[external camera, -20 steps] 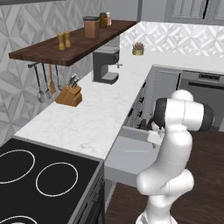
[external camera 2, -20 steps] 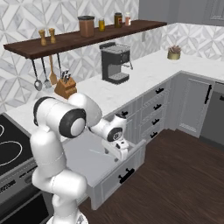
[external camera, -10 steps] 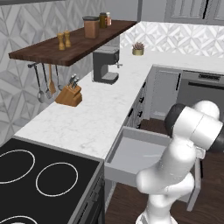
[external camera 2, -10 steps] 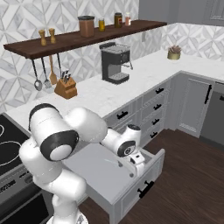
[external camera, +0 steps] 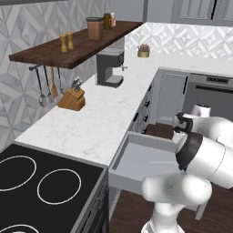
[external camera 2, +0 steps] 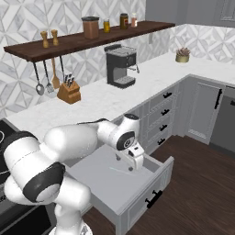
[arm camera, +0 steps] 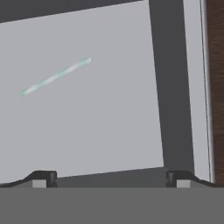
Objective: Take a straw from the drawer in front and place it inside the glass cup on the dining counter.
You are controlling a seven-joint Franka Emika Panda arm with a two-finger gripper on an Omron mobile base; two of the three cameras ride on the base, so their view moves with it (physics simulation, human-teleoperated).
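Observation:
The drawer (external camera 2: 103, 181) stands pulled out below the marble worktop, its plain grey inside bare except for the straw. The straw (arm camera: 56, 76) is a thin pale stick lying flat on the drawer floor (arm camera: 109, 127); it also shows as a faint line in the right base view (external camera 2: 120, 170) and the left base view (external camera: 160, 162). My gripper (external camera 2: 134, 164) hovers over the drawer's right part, a little beyond the straw's end and pointing down. In the hand view its fingertips (arm camera: 43, 178) stand far apart, open, with nothing between them. The glass cup and the dining counter are out of view.
A black stove (external camera: 41, 182) lies left of the drawer. On the worktop stand a coffee machine (external camera 2: 121, 66) and a knife block (external camera 2: 69, 92). Narrow drawers with dark handles (external camera 2: 163, 112) sit to the right, above a dark wood floor (external camera 2: 202, 183). My own arm hides the drawer's front in the left base view.
The drawer has slid out much further. My hand has left its front and moved over its inside, jaws widening slightly.

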